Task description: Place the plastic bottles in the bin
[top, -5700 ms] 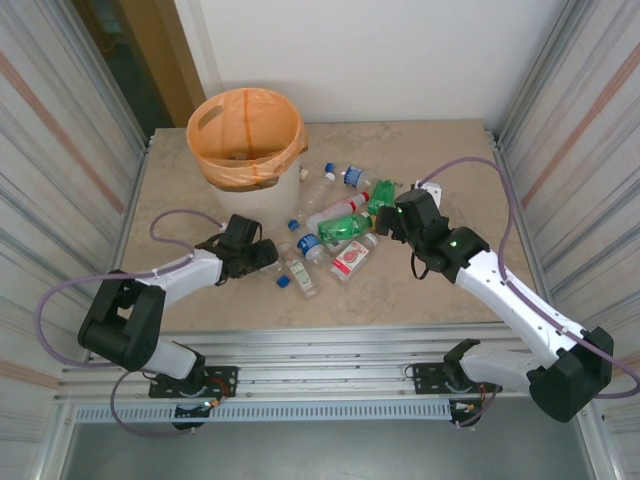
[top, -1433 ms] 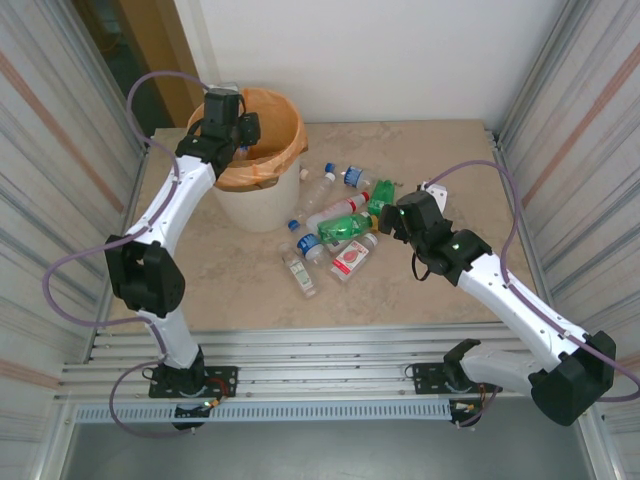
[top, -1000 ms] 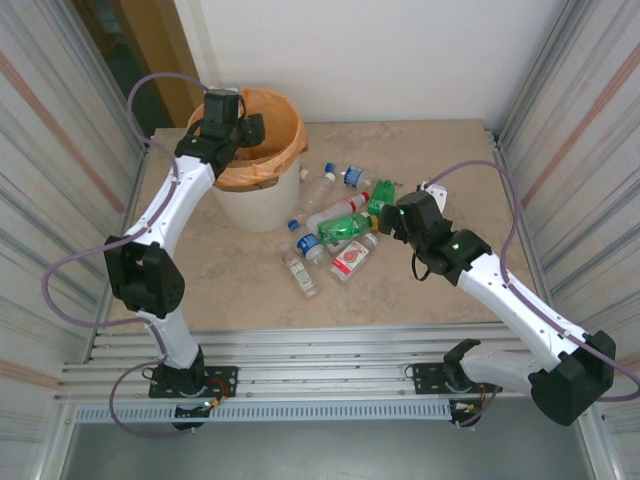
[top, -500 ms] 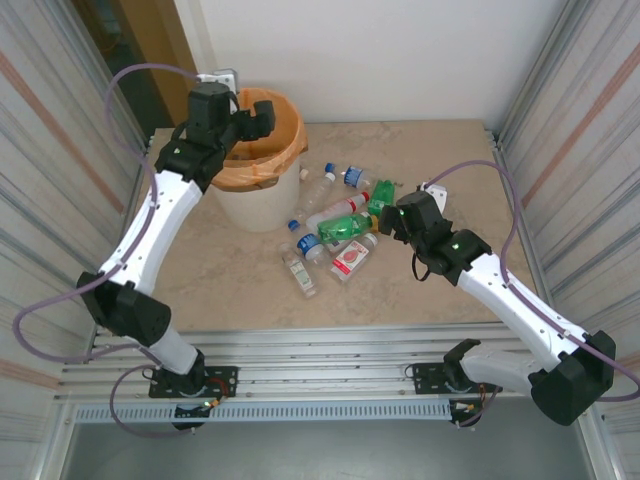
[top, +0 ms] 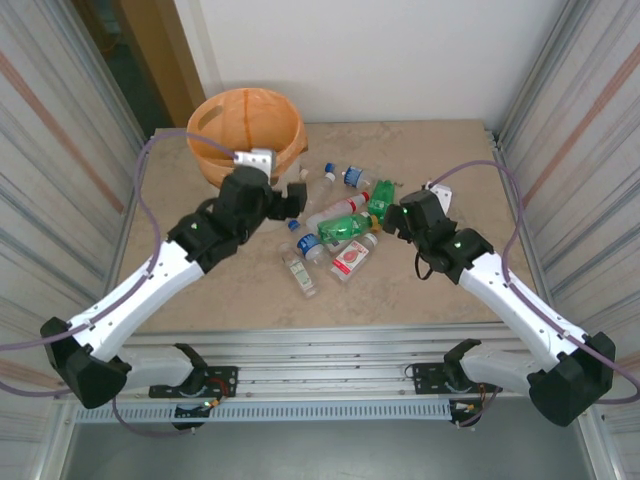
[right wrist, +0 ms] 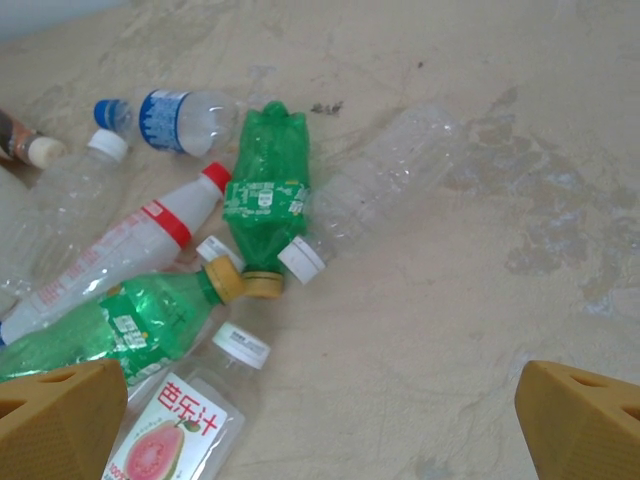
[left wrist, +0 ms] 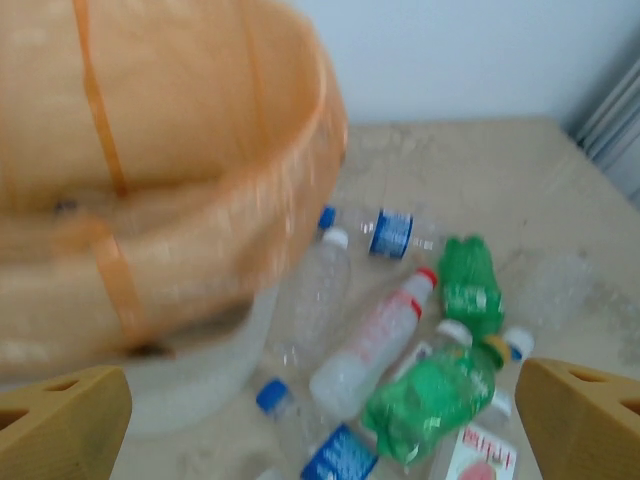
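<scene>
**Both grippers empty, bottles still on table**

Left gripper (top: pixel 288 200) has its jaws spread wide and holds nothing. Right gripper (top: pixel 391 222) is the same. Plastic bottles (top: pixel 338 225) are heaped mid-table, nearer the far edge: crumpled clear and green, blue, red and white caps. One clear bottle (right wrist: pixel 390 180) is probably flattened, hard to read on the marbled beige table (top: pixel 450 160). Bin (top: pixel 292 140) stands at the far left corner with a glossy orange liner, its front wall covered by the left arm.
</scene>
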You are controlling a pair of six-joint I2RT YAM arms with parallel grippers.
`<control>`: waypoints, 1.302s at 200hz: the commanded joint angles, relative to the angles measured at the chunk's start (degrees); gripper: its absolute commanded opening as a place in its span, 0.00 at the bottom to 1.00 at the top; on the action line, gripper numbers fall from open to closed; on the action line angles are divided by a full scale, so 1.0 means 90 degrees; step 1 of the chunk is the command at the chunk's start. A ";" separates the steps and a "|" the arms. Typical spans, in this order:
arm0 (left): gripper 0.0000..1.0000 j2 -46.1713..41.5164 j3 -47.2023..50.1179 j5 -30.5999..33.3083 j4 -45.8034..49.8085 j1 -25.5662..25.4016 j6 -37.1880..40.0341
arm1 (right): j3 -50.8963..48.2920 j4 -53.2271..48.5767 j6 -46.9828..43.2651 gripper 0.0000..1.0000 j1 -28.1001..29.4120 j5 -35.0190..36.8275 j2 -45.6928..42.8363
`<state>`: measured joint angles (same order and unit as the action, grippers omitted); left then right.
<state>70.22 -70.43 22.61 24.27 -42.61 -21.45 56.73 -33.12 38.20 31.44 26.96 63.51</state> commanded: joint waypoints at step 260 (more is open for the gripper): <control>0.88 0.2147 0.2276 -0.0963 -0.0307 -0.0908 -0.3085 | -0.0135 -0.0032 0.0194 0.98 -0.0193 -0.0268 0.0004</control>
<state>88.40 -48.84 13.04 20.27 -50.50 -48.31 56.31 -33.39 38.61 29.98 24.36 63.83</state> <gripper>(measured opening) 0.902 0.979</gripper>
